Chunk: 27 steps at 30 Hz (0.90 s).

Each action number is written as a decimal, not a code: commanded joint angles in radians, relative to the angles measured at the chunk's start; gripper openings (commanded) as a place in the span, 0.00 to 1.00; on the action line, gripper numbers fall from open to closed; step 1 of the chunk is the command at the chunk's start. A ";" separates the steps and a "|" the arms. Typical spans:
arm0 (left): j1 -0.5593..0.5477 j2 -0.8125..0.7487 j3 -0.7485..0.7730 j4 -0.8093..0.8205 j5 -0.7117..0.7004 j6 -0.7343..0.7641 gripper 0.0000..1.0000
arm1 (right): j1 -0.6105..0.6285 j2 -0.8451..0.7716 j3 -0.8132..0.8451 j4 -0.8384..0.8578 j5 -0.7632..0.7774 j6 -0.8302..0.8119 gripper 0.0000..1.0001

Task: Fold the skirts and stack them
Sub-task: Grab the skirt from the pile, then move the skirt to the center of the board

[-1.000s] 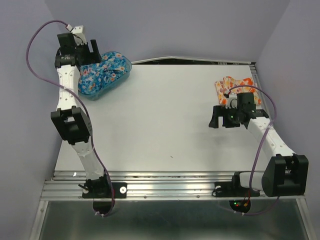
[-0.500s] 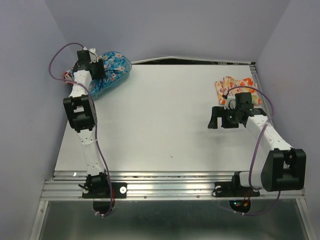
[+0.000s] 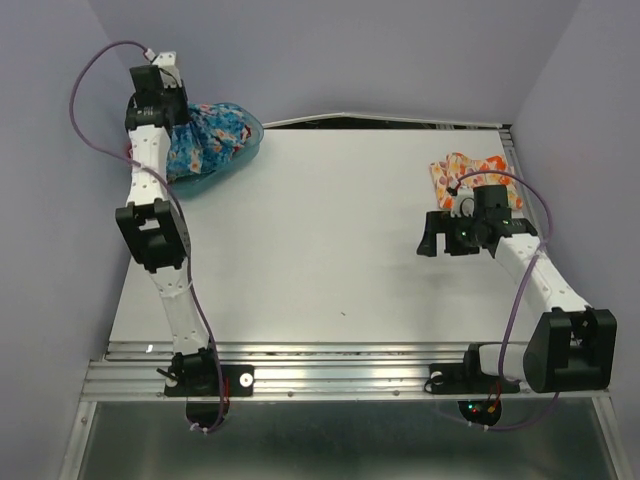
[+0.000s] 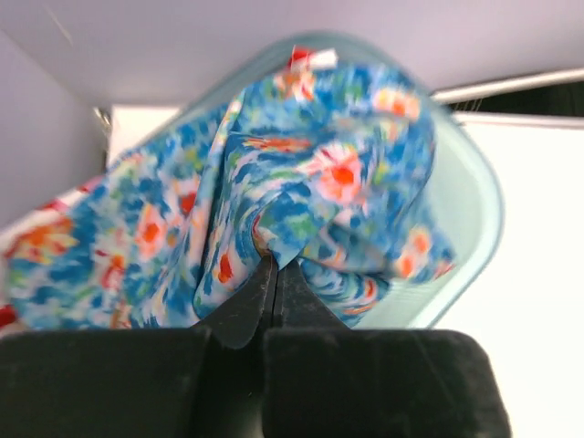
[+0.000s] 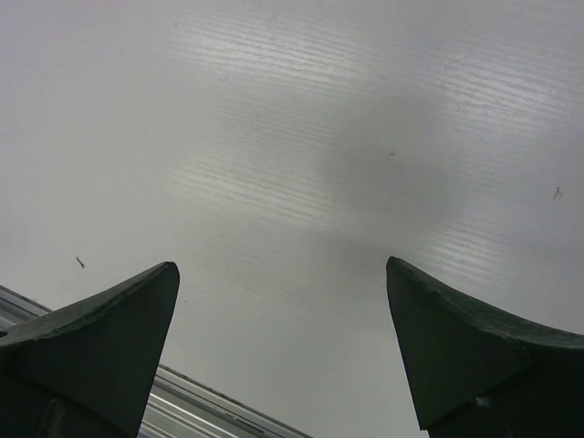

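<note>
A blue floral skirt (image 3: 205,135) bulges out of the teal tub (image 3: 248,148) at the back left. My left gripper (image 3: 176,115) is shut on a raised fold of this blue skirt (image 4: 328,173), the jaws (image 4: 276,265) pressed together with cloth pinched at their tips. Red-and-white cloth (image 4: 27,239) shows under it at the left edge of the left wrist view. An orange-yellow skirt (image 3: 468,170) lies crumpled at the back right. In front of it my right gripper (image 3: 432,240) hangs open over bare table (image 5: 283,265), holding nothing.
The tub's rim (image 4: 479,205) curves round the right of the blue cloth. Purple walls close in on the left, back and right. A metal rail (image 3: 340,365) runs along the near edge, also seen low in the right wrist view as a rail (image 5: 210,401).
My left gripper dipped into the tub, went from open to shut on the blue skirt, and has drawn the cloth up and to the left. The right arm has barely moved.
</note>
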 commanded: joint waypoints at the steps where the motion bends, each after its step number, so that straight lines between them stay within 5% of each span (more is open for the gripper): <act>1: 0.004 -0.287 0.071 0.077 0.087 0.013 0.00 | -0.007 -0.039 0.016 0.010 0.013 -0.011 1.00; 15: -0.077 -0.667 -0.059 0.178 0.467 -0.123 0.00 | -0.007 -0.059 0.054 -0.017 -0.025 -0.021 1.00; 27: -0.341 -0.908 -0.832 0.135 0.707 0.055 0.00 | -0.007 -0.081 0.053 -0.057 -0.128 -0.082 1.00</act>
